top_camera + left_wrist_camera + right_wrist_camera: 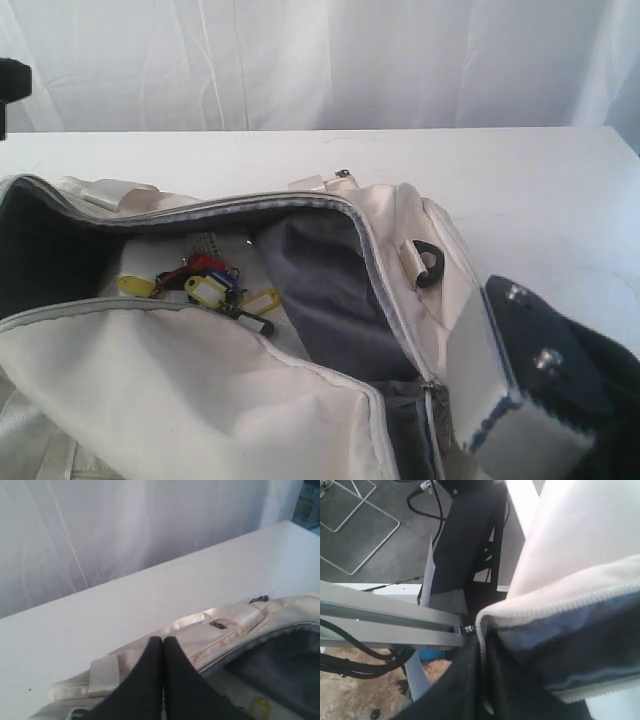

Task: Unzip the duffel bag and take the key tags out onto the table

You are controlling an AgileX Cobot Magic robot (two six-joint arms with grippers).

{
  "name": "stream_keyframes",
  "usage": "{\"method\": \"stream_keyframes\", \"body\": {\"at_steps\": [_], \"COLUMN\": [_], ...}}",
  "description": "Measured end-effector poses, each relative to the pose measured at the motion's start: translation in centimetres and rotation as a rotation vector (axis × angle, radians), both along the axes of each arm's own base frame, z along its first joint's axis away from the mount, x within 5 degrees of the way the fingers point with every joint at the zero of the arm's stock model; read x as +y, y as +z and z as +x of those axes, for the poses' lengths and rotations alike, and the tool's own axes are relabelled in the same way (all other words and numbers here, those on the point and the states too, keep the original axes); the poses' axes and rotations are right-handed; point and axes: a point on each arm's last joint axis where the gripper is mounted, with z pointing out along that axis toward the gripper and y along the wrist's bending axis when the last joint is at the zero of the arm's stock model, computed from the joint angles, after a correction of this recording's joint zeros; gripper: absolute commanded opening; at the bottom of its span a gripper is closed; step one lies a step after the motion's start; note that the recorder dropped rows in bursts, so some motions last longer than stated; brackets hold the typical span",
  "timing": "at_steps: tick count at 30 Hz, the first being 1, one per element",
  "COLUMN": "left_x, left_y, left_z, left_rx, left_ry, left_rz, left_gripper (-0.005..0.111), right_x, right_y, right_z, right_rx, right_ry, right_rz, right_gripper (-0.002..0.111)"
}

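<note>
- While the duffel bag [200, 400] lies with its top zip drawn wide open along the near edge of the desk [500, 180], toward the near left corner, the key tags [215, 290] sit inside it and not on the desk
- The tags lie in a loose bunch on the bag's floor: yellow ones at the front and sides, red and blue behind, a black one nearest the front wall, and several show white label windows
- They rest on a pale packet [200, 248] with small print, just beside the grey lining [310, 280] that sags across the middle of the opening
- A black strap ring [430, 265] hangs at the bag's right end, and a silver zipper pull [343, 174] lies on the bag's far side, toward the far edge of the desk
- The left pincer [162, 639] has its two dark fingers pressed together with nothing between them; it hovers over the bag's far rim, above a cream webbing strap [105, 672]
- The right pincer [479, 641] is at the bag's right end, where the zip teeth run out; its fingers are together and the cream edge of the bag lies against them
- A small silver bolt [468, 629] sits at the end of the metal rail beyond those fingertips
- A white curtain [300, 60] hangs behind the far edge of the desk
</note>
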Motion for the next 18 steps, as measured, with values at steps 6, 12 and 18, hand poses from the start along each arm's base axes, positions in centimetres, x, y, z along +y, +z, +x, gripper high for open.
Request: {"method": "stream_keyframes", "body": {"at_steps": [6,12,18], "left_x": [-0.2,-0.7,0.1], "left_y": [0.7,-0.3,-1.4], "left_z": [-4.6,-7.7,-7.5], "left_rx": [0.082,0.252,0.284], "left_ry": [-0.125,-0.288,-0.259], "left_rz": [-0.058,0.001,0.164], "left_gripper": [0.0,0.0,0.035], "right_x": [-0.4,-0.7,-0.8], "right_y": [-2.5,-4.5,-5.6], "right_z": [-0.1,0.0,0.1], "right_rx": [0.023,0.018,0.01], "right_ry": [-0.023,-0.073,-0.112], "right_rz": [-0.06,-0.087,-0.096], "right_gripper": [0.024,0.063,0.073]}}
